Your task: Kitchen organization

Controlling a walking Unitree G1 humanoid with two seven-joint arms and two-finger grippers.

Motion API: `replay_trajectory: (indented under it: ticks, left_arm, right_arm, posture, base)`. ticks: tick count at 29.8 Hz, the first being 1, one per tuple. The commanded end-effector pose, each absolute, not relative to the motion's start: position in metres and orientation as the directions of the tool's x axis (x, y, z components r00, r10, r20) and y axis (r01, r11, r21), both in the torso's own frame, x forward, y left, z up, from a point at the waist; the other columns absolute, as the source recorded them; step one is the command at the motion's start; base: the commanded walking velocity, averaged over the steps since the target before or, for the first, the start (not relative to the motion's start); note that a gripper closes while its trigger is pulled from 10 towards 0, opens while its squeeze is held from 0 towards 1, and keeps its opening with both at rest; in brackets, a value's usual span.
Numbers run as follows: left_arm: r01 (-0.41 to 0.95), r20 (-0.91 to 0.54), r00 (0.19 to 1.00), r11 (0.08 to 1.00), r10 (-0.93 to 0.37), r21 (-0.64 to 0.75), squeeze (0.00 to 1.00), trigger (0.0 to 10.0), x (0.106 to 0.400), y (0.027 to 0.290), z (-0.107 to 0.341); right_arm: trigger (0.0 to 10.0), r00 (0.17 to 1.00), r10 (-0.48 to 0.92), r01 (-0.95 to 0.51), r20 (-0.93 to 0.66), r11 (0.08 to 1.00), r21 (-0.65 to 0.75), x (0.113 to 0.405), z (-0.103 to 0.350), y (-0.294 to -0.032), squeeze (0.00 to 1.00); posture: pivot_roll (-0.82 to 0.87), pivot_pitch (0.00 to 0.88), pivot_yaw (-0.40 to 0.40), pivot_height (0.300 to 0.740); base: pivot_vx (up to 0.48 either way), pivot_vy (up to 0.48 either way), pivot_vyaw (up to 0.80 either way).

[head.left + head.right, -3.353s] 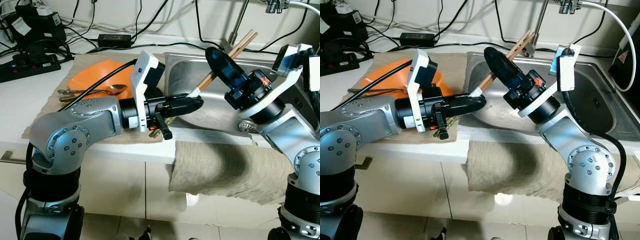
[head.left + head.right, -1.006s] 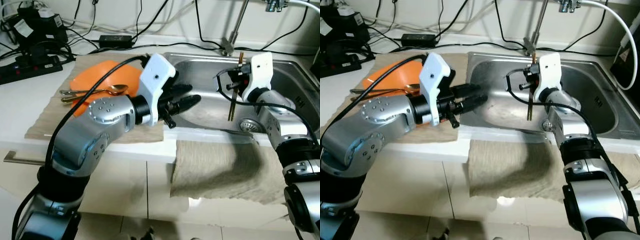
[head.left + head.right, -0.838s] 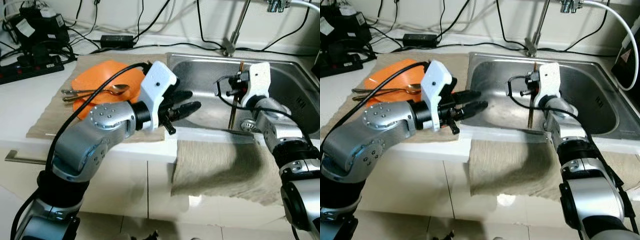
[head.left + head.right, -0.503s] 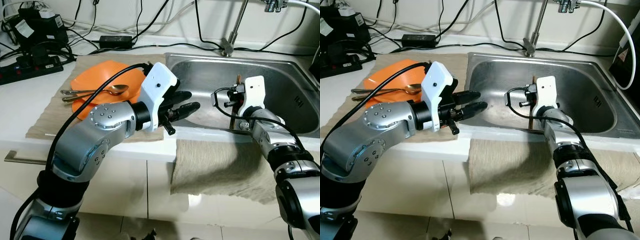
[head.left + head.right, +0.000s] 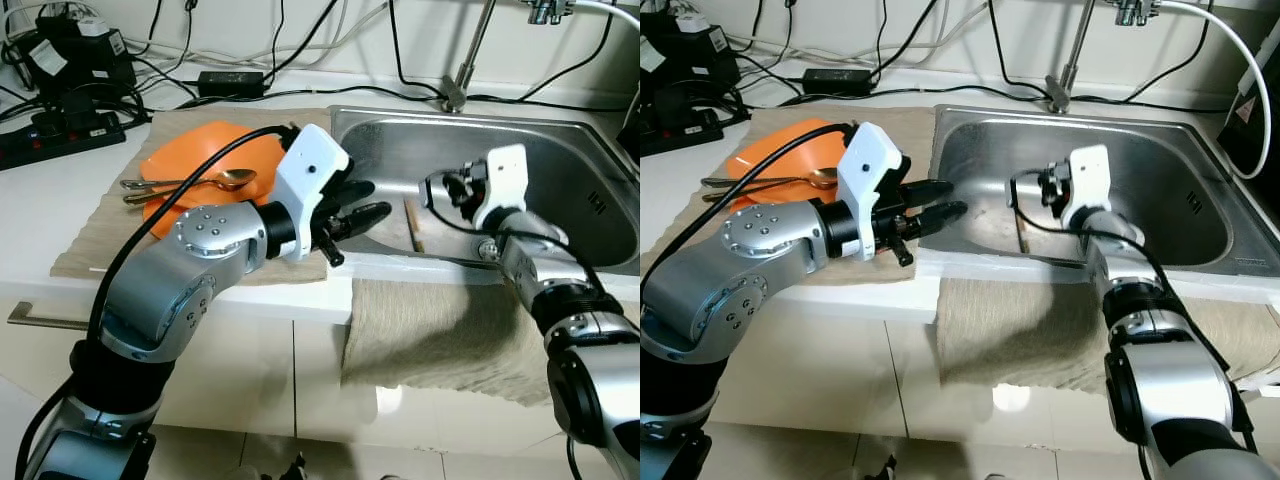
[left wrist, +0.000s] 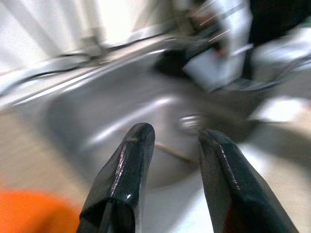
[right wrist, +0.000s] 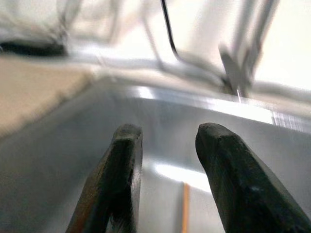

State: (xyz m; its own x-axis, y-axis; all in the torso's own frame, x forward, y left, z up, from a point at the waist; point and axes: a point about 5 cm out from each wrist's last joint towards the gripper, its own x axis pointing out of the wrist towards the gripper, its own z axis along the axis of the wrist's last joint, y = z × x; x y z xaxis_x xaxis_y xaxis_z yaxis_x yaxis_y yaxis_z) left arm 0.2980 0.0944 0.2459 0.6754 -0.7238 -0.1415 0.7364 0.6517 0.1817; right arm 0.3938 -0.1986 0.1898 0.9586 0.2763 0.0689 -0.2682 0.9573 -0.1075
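A beige woven cloth [image 5: 440, 335] hangs over the front edge of the white tabletop [image 5: 60, 215], below the stainless steel sink basin [image 5: 560, 170]. Just behind that edge, the left hand [image 5: 362, 205] reaches over the sink's front-left corner with its two black fingers parted and nothing between them. The right hand [image 5: 432, 190] sits low inside the basin, fingers likewise spread and empty. A pair of thin wooden chopsticks [image 5: 411, 224] lies on the sink floor near its front wall, between the two hands and touching neither. Farther left, on a beige mat [image 5: 95, 240], an orange shallow plate [image 5: 195, 150] carries a gold metal spoon [image 5: 190, 182]. Black cables and a power strip [image 5: 55, 135] run along the tabletop's back edge.
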Motion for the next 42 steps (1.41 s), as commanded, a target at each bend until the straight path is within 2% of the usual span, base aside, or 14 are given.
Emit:
replay_trajectory:
  ticks: [1, 6, 9, 11, 14, 21, 26, 28, 29, 30, 34, 37, 42]
  left_arm:
    - [0.676, -0.116, 0.734, 0.703, -0.67, 0.22, 0.0, 10.0, 0.305, 0.104, 0.254]
    - [0.328, -0.067, 0.943, 0.874, -0.326, 0.358, 0.0, 10.0, 0.334, 0.163, 0.276]
    - [0.282, -0.062, 0.958, 0.884, -0.28, 0.373, 0.0, 10.0, 0.336, 0.172, 0.279]
    - [0.185, -0.118, 0.982, 0.904, -0.15, 0.385, 1.0, 10.0, 0.34, 0.203, 0.281]
    - [0.198, -0.154, 0.977, 0.906, -0.149, 0.373, 1.0, 10.0, 0.339, 0.21, 0.28]
    - [0.339, -0.192, 0.939, 0.858, -0.284, 0.385, 1.0, 10.0, 0.339, 0.209, 0.28]
    - [0.383, -0.219, 0.922, 0.833, -0.318, 0.4, 1.0, 10.0, 0.335, 0.223, 0.284]
    - [0.435, -0.268, 0.899, 0.788, -0.347, 0.437, 1.0, 10.0, 0.327, 0.232, 0.283]
    - [0.455, -0.289, 0.888, 0.769, -0.357, 0.449, 0.26, 10.0, 0.324, 0.234, 0.282]
    - [0.477, -0.311, 0.876, 0.754, -0.368, 0.451, 0.0, 10.0, 0.321, 0.236, 0.28]
    - [0.545, -0.373, 0.833, 0.728, -0.409, 0.417, 0.0, 10.0, 0.314, 0.236, 0.272]
    - [0.586, -0.408, 0.801, 0.713, -0.439, 0.383, 0.0, 10.0, 0.311, 0.233, 0.267]
    - [0.576, -0.43, 0.805, 0.712, -0.409, 0.401, 0.0, 10.0, 0.307, 0.242, 0.264]
  right_arm:
    - [10.0, 0.935, 0.312, -0.298, 0.166, 0.949, -0.104, 0.396, 0.213, -0.193, 0.0]
    - [10.0, 0.855, 0.419, -0.416, 0.305, 0.906, -0.078, 0.385, 0.248, -0.178, 0.0]
    - [10.0, 0.846, 0.436, -0.436, 0.305, 0.897, -0.075, 0.383, 0.249, -0.176, 0.0]
    - [10.0, 0.794, 0.56, -0.546, 0.237, 0.828, -0.127, 0.367, 0.238, -0.163, 0.0]
    - [10.0, 0.762, 0.616, -0.598, 0.199, 0.788, -0.149, 0.357, 0.231, -0.156, 0.0]
    - [10.0, 0.685, 0.717, -0.707, 0.133, 0.697, -0.121, 0.328, 0.219, -0.147, 0.0]
    - [10.0, 0.648, 0.758, -0.748, 0.075, 0.652, -0.125, 0.314, 0.212, -0.146, 0.0]
    - [10.0, 0.633, 0.773, -0.764, 0.047, 0.633, -0.125, 0.308, 0.209, -0.146, 0.0]
    - [10.0, 0.627, 0.778, -0.769, 0.037, 0.627, -0.125, 0.306, 0.208, -0.146, 0.0]
    - [10.0, 0.624, 0.781, -0.773, 0.028, 0.622, -0.123, 0.304, 0.207, -0.146, 0.0]
    - [10.0, 0.606, 0.795, -0.79, 0.001, 0.603, -0.114, 0.299, 0.206, -0.145, 0.0]
    - [10.0, 0.559, 0.828, -0.826, -0.043, 0.552, -0.115, 0.292, 0.204, -0.141, 0.0]
    - [10.0, 0.544, 0.837, -0.837, -0.056, 0.536, -0.115, 0.289, 0.204, -0.139, 0.0]
  posture:
    - [-0.01, 0.0, -0.026, 0.74]
    - [0.0, 0.0, -0.033, 0.74]
    - [0.0, 0.0, -0.033, 0.74]
    - [0.0, 0.0, -0.039, 0.74]
    - [0.0, 0.0, -0.039, 0.74]
    - [-0.01, 0.0, -0.039, 0.74]
    - [-0.01, 0.0, -0.039, 0.74]
    - [-0.02, 0.0, -0.027, 0.74]
    - [-0.02, 0.0, -0.027, 0.74]
    - [-0.02, 0.0, -0.028, 0.74]
    - [-0.02, 0.0, -0.032, 0.74]
    - [-0.02, 0.0, -0.032, 0.74]
    - [-0.02, 0.0, -0.034, 0.74]
  base:
    - [0.0, 0.0, 0.0]
    - [0.0, 0.0, 0.0]
    - [0.0, 0.0, 0.0]
    - [0.0, 0.0, 0.0]
    - [0.0, 0.0, 0.0]
    - [0.0, 0.0, 0.0]
    - [0.0, 0.0, 0.0]
    - [0.0, 0.0, 0.0]
    - [0.0, 0.0, 0.0]
    - [0.0, 0.0, 0.0]
    - [0.0, 0.0, 0.0]
    - [0.0, 0.0, 0.0]
    - [0.0, 0.0, 0.0]
